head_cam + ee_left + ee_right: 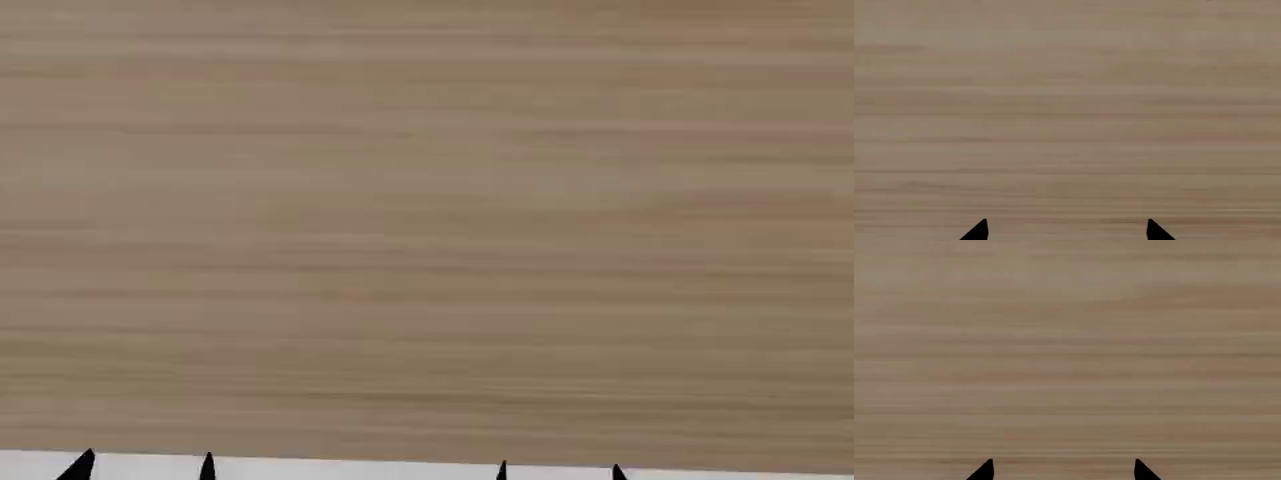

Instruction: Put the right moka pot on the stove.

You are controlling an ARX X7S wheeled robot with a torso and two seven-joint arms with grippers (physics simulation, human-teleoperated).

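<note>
Woodgrain fills pretty much every view here, a pale tan bench (427, 220) surface with streaks running 9 to 3 o'clock. In the head view the wood takes up nearly the whole picture, with a thin white strip (334, 468) along the 6 o'clock edge. Poking up from that edge are four small black points: two at about 7 o'clock that belong to the left hand (147, 466), and two closer to 5 o'clock that belong to the right hand (561, 470). Each pair of tips stands clearly apart with bare surface showing between them, so both hands look spread wide and neither has anything in it. The left wrist view shows the same thing up close, just the two dark tips of the left hand (1067, 230) with plain wood between and beyond them. Same deal in the right wrist view, where the right hand (1063, 470) shows two black tips set apart over the grain. As for the right moka pot and the stove, neither one shows up in any of the three views, so I can't tell where they sit relative to the hands.
</note>
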